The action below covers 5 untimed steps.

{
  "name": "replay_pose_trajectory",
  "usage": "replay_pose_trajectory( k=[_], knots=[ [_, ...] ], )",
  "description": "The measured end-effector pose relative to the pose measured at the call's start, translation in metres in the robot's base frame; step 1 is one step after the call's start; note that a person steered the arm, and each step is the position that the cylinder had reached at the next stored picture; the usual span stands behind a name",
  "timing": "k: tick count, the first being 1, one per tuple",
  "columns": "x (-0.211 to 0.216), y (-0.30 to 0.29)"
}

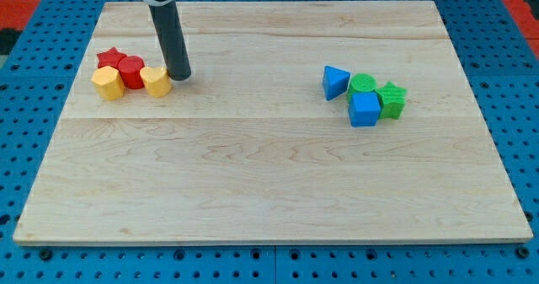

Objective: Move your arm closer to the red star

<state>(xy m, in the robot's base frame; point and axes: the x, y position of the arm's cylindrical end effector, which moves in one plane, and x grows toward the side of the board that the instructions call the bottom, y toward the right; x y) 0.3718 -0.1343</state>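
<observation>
The red star (108, 58) lies at the view's upper left on the wooden board, partly hidden behind a red cylinder (131, 72). A yellow hexagon block (108, 83) sits in front of the star. A yellow heart-like block (156, 80) sits right of the red cylinder. My tip (179, 76) rests on the board just right of that yellow block, touching or nearly touching it. The tip is about 85 px to the right of the red star.
A second cluster lies at the view's right: a blue triangle (335, 82), a green cylinder (363, 84), a blue cube (365, 109) and a green star (392, 99). The board's edge (269, 240) meets a blue perforated table.
</observation>
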Motion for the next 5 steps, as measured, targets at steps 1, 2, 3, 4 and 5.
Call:
replay_pose_trajectory(
  k=[1, 2, 3, 4, 5],
  knots=[
    [0.022, -0.003],
    [0.024, -0.025],
    [0.024, -0.042],
    [0.028, 0.018],
    [0.040, 0.077]
  ],
)
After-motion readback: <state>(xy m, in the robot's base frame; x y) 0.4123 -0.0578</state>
